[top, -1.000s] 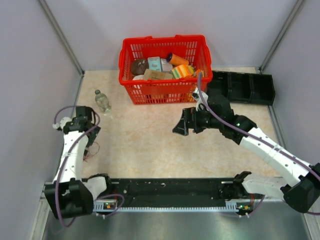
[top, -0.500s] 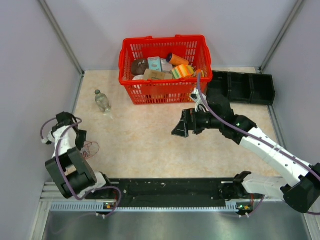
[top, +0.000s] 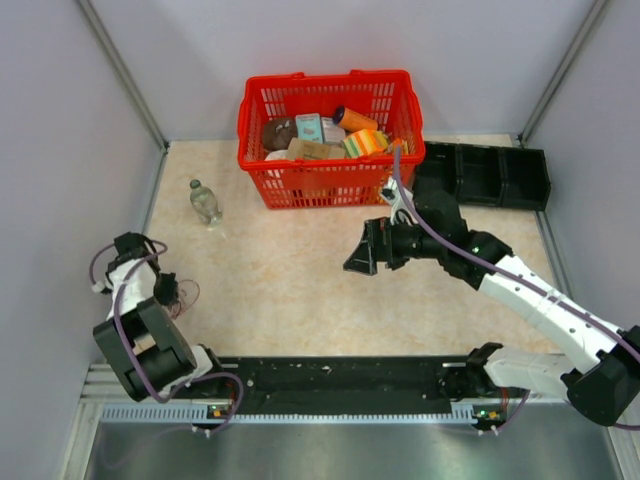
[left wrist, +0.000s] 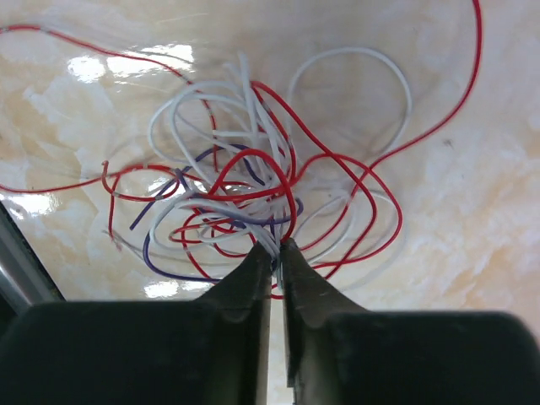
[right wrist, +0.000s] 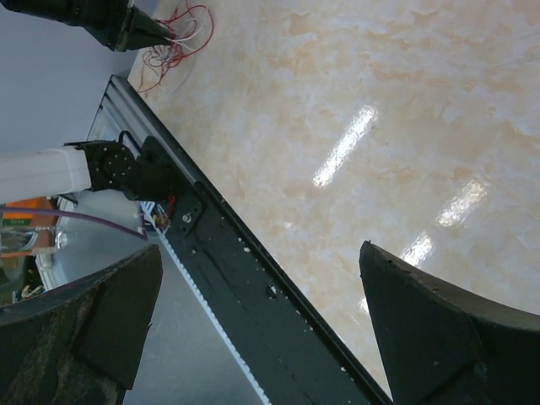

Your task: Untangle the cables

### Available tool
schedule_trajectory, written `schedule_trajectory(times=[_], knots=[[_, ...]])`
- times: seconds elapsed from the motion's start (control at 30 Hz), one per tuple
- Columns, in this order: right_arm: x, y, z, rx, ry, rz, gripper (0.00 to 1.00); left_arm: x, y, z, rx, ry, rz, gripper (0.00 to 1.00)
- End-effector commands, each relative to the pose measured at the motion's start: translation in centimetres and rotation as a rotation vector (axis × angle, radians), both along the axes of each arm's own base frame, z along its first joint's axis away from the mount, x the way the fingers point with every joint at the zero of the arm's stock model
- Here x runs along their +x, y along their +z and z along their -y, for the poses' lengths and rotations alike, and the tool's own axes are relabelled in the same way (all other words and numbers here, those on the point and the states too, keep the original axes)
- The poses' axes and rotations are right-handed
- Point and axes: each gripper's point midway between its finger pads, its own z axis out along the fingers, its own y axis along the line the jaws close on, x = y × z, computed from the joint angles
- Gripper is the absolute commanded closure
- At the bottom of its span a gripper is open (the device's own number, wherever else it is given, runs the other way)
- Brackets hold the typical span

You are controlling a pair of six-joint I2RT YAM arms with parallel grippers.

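Open tabletop (top: 270, 262) lies between cables (left wrist: 253, 196), bottle (top: 205, 202) and basket (top: 325, 130).

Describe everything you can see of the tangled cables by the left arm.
The cables are very thin, flexible wires, white, red and a few purple, knotted into one loose tangle of overlapping loops. They lie on the glossy beige table, near its left edge, with one long red strand trailing out around the pile. The left tool has its two dark tips almost together on a few white strands at the tangle's edge.
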Motion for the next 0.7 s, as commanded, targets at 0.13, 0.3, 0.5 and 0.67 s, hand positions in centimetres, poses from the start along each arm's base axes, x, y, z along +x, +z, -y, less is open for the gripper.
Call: schedule_trajectory(times=[0.13, 0.3, 0.5, 0.67], knots=[[3.0, -3.4, 1.9, -0.183, -0.167, -0.004, 0.01, 3.0, 1.0, 3.9, -0.084, -0.263, 0.16, 1.0], [4.1, -5.4, 4.3, -0.295, -0.272, 0.017, 0.01, 5.5, 2.4, 10.3, -0.055, -0.644, 0.147, 1.0], [3.3, -5.9, 4.2, -0.275, -0.218, 0.045, 0.01, 5.9, 4.8, 18.3, -0.052, -1.004, 0.29, 1.0], [3.1, -7.2, 2.4, -0.235, -0.147, 0.014, 0.02, 5.2, 7.4, 26.0, -0.158, -1.27, 0.536, 1.0]])
